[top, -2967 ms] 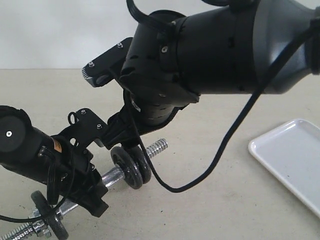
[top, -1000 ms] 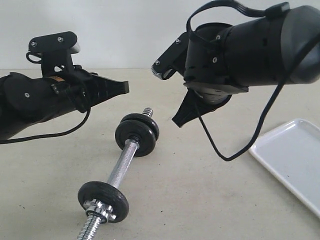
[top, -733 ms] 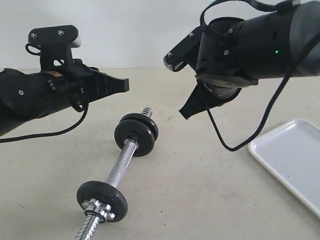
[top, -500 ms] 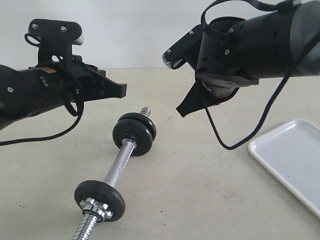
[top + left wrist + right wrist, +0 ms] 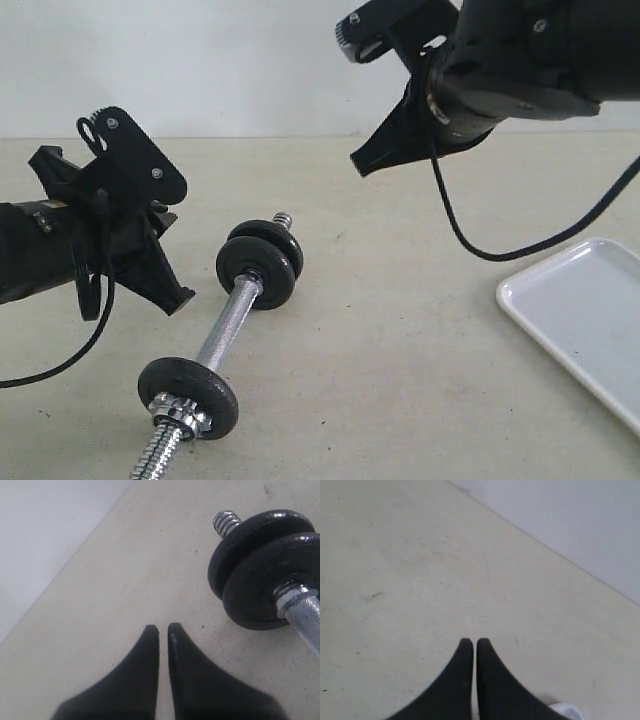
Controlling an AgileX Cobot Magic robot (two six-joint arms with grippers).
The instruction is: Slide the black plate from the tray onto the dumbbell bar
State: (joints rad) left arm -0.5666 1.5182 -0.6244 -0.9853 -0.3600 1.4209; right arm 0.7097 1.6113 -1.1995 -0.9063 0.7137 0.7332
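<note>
Both arms have pulled back. The left claw (image 5: 180, 299) now sits low, just left of the bar (image 5: 225, 335); the right claw (image 5: 362, 165) has lifted up on the right. Both are pressed together, empty. The plate (image 5: 268, 236) sits on the bar's far end against another disc (image 5: 252, 276), so the slide looks done. The tray (image 5: 560, 290) lies at the right edge, with open surface (image 5: 400, 380) between it and the bar.

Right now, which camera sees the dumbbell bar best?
The exterior view: nearly the whole bar shows, with both ends. The left wrist view catches only one end and a bit of shaft. The right wrist view shows none of it.
</note>
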